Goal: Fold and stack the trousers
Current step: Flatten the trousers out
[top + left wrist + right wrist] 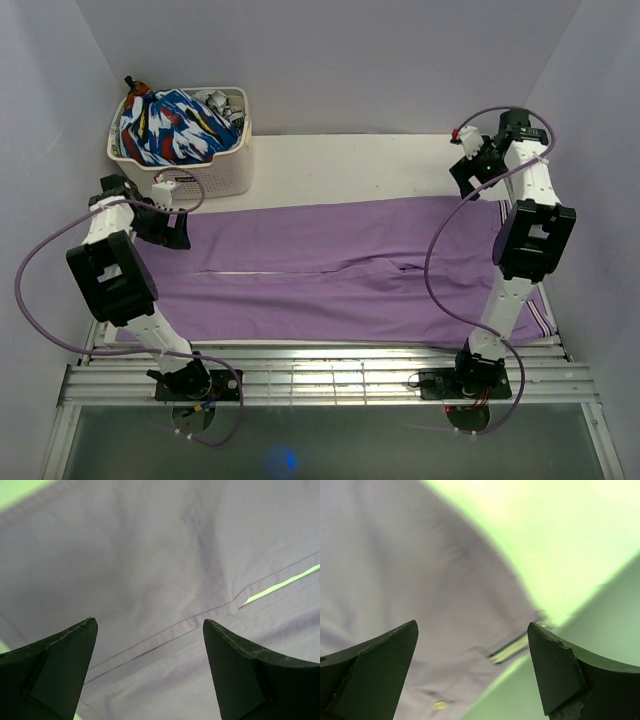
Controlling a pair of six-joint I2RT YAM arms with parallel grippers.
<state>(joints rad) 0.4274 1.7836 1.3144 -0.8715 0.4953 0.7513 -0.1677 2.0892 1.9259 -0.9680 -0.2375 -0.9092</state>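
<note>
Across the middle of the white table [350, 165], the trousers [330, 300] lie spread flat. Their lilac legs run out toward 9 o'clock and their waist sits at 3 o'clock. The two legs lie side by side, with a thin slit of table showing between them along part of their length. The striped waistband [543, 318] peeks out at about 4 o'clock, past the right arm.

At 9 o'clock the left gripper [172, 228] hangs over the far leg near its end. In its wrist view the left gripper [150, 622] has its jaws wide apart with nothing between them. Only smooth trousers [165, 555] fabric lies below, crossed by a seam, with the slit between the legs off toward 3 o'clock. Whether the fingertips touch the cloth cannot be told.

At about 2 o'clock the right gripper [472, 170] sits above the far corner of the waist. In its wrist view the right gripper [472, 625] also has its jaws spread, gripping nothing. The trousers [395, 580] fill the side toward 9 o'clock, blurred. The striped waistband [512, 647] edge runs between the fingers, with bare table beyond it.

At 10 o'clock, off the trousers, a white basket [215, 180] stands on the table. It holds a blue, white and red patterned garment [170, 130].
</note>
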